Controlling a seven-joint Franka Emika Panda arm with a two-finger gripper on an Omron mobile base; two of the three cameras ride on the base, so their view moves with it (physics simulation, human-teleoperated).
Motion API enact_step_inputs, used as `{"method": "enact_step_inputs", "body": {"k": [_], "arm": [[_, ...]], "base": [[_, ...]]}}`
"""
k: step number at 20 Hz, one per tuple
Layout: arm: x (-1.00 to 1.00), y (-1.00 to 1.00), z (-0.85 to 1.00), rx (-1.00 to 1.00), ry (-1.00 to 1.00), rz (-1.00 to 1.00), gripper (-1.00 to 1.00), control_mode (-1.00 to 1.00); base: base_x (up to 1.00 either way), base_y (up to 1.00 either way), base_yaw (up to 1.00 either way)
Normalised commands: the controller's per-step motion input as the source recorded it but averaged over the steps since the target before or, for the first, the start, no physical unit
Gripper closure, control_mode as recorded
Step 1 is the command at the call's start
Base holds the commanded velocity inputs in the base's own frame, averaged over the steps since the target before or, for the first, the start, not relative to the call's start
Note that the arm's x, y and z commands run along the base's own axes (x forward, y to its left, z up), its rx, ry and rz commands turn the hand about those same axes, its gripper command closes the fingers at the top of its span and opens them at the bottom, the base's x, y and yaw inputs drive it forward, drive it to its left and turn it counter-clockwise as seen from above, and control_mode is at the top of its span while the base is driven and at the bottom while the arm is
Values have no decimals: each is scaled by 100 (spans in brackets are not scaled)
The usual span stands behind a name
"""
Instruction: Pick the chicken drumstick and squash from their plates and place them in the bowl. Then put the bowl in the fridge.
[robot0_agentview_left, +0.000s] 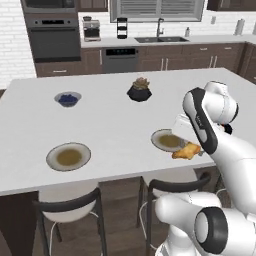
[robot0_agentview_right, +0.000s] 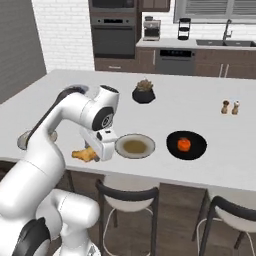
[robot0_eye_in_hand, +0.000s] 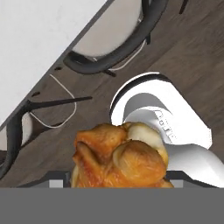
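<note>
My gripper (robot0_agentview_right: 93, 152) is shut on the chicken drumstick (robot0_agentview_left: 186, 151), a golden-tan lumpy piece held just above the counter's front edge, beside one plate (robot0_agentview_left: 167, 140). In the hand view the drumstick (robot0_eye_in_hand: 120, 157) sits between the finger tips, over the floor and my own base. That plate (robot0_agentview_right: 135, 145) and the second plate (robot0_agentview_left: 68, 156), further left, both show bare olive-brown centres. The orange-red squash (robot0_agentview_right: 184, 144) lies inside the black bowl (robot0_agentview_right: 172, 150), right of the near plate. A tall grey surface (robot0_agentview_right: 20, 40) stands at far left; I cannot tell whether it is the fridge.
On the counter stand a small bowl of blueberries (robot0_agentview_left: 67, 99), a black plant pot (robot0_agentview_left: 139, 91) and salt and pepper shakers (robot0_agentview_right: 230, 107). Stools (robot0_agentview_left: 70, 205) are tucked under the counter's front edge. Oven, dishwasher and sink line the back wall.
</note>
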Motion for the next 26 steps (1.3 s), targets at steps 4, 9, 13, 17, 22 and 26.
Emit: {"method": "enact_step_inputs", "body": {"k": [4, 9, 13, 17, 22, 26], "arm": [[0, 0, 0, 0, 0, 0, 100, 100], [0, 0, 0, 0, 0, 0, 100, 100], [0, 0, 0, 0, 0, 0, 100, 100], [0, 0, 0, 0, 0, 0, 100, 100], [80, -20, 0, 4, 4, 1, 100, -100], [100, -23, -4, 3, 10, 3, 100, -100]], "base": [[-13, -100, 0], [18, -98, 0], [89, -16, 0], [98, -1, 0], [19, -3, 0], [0, 0, 0]]}}
